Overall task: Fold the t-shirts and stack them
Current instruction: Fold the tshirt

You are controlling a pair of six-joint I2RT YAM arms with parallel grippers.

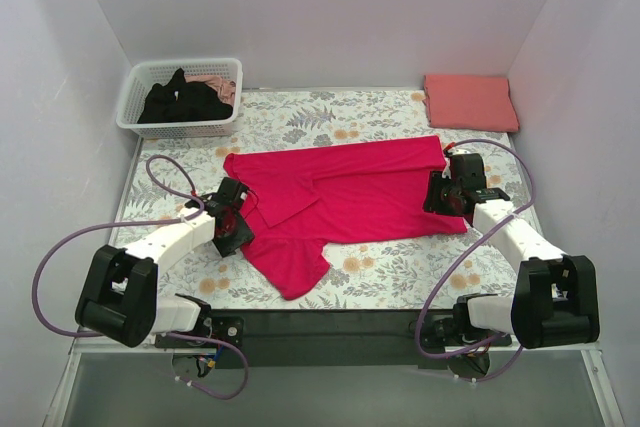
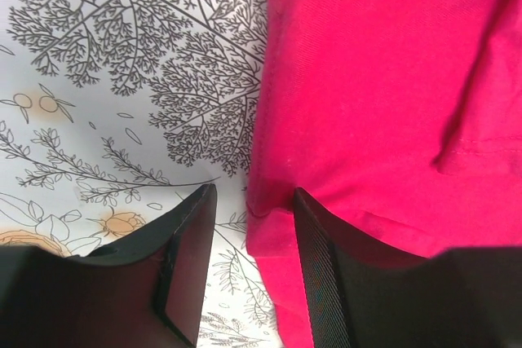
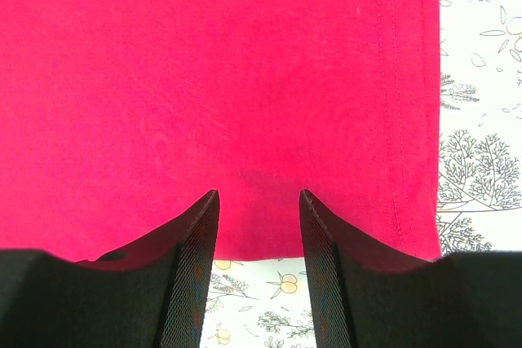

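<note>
The crimson-magenta t-shirt [image 1: 345, 197] lies spread across the floral cloth, one sleeve folded in, a flap hanging toward the near edge. My left gripper [image 1: 238, 219] is open at the shirt's left edge; in the left wrist view [image 2: 254, 201] the edge [image 2: 269, 209] lies between the jaws. My right gripper [image 1: 443, 190] is open over the shirt's right hem [image 3: 326, 120], one fingertip on each side of bare fabric. The salmon-pink t-shirt [image 1: 469, 102] lies folded at the far right. The black t-shirt [image 1: 182, 102] sits crumpled in the basket.
A white lattice basket [image 1: 135, 107] stands at the far left corner. The floral-print cloth [image 1: 400, 272] covers the table. White walls close in the left, right and back sides.
</note>
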